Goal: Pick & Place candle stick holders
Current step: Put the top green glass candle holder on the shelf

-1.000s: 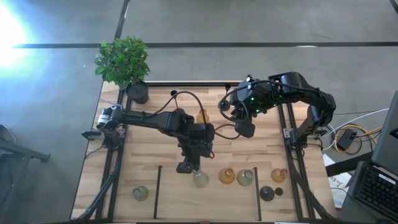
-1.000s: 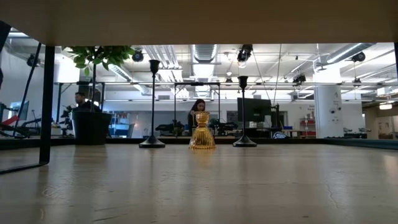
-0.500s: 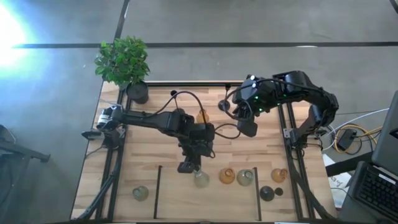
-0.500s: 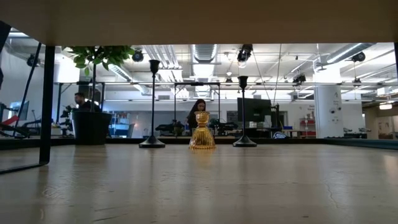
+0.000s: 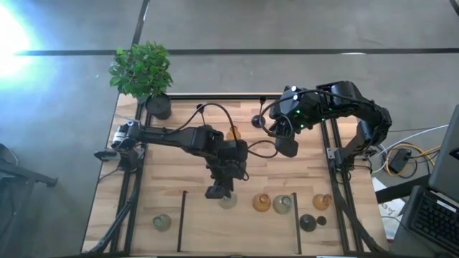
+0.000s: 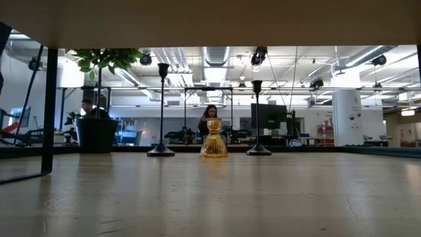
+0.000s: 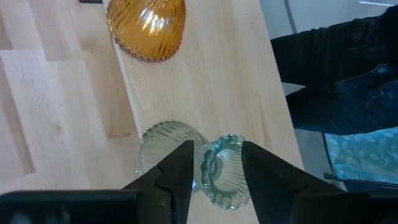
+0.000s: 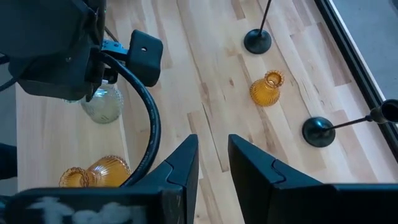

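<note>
1. Where the left gripper (image 5: 224,193) hangs over the front middle of the worktop (image 5: 165,186), you see its fingers (image 7: 180,171) apart, straddling the rim of a pale greenish holder (image 7: 225,171) without pinching it.
2. That pale greenish holder stands upright on the wood, second from the left in the front row.
3. Beside it you have an amber holder (image 5: 262,203), another clear holder (image 5: 282,205) and a further amber one (image 5: 322,202); a dark round holder (image 5: 308,223) sits nearer the front edge.
4. The right gripper (image 5: 284,147) hovers over the worktop's middle, fingers (image 8: 185,163) slightly apart and holding nothing.
5. Two black thin-stemmed holders (image 6: 161,112) flank a small amber holder (image 6: 214,139) near the back, with the potted plant (image 5: 143,72) at the back left corner.
</note>
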{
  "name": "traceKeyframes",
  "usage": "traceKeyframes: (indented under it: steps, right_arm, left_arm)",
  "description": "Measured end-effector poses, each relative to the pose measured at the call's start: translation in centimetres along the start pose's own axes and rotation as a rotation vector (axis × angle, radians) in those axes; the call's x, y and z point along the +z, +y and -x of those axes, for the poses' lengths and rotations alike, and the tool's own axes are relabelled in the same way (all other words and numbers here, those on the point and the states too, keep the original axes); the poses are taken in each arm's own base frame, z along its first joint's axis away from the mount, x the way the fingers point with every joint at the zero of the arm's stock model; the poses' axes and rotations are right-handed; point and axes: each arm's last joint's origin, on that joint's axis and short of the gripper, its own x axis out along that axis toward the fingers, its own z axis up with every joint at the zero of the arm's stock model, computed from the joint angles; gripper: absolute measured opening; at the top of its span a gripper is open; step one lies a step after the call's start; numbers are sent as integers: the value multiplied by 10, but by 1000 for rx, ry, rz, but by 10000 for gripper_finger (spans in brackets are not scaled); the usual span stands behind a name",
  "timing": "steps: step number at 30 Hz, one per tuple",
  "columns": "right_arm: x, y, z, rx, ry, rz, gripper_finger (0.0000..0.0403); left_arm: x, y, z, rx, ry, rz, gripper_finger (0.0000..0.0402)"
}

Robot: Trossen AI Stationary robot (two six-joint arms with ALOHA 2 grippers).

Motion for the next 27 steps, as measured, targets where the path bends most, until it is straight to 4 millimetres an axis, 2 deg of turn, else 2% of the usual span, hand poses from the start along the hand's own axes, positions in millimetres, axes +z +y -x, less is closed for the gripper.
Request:
traceKeyframes:
  steps: [3,6,10,13,18,21,24,27]
  right_arm:
    - [0,0,0,0,0,0,88]
    - [0,0,0,0,0,0,88]
    - [0,0,0,1,-3,0,82]
    - [0,0,0,1,0,-3,78]
    - [-1,4,0,8,2,7,79]
    - [-2,5,-1,9,9,12,82]
    - [-3,5,-4,5,22,13,80]
    - [-3,5,-6,2,30,17,74]
  left_arm:
    - [1,-3,3,-42,-4,-3,138]
    - [7,-10,14,-63,-44,-30,138]
    - [13,-24,38,-58,-118,-100,138]
    - [9,-33,59,-18,-127,-121,138]
    - [-23,-48,94,294,-19,-68,138]
    - [-42,-57,103,359,-11,-35,138]
    - [-60,-61,101,350,-31,1,137]
    - [-80,-57,87,351,-46,29,127]
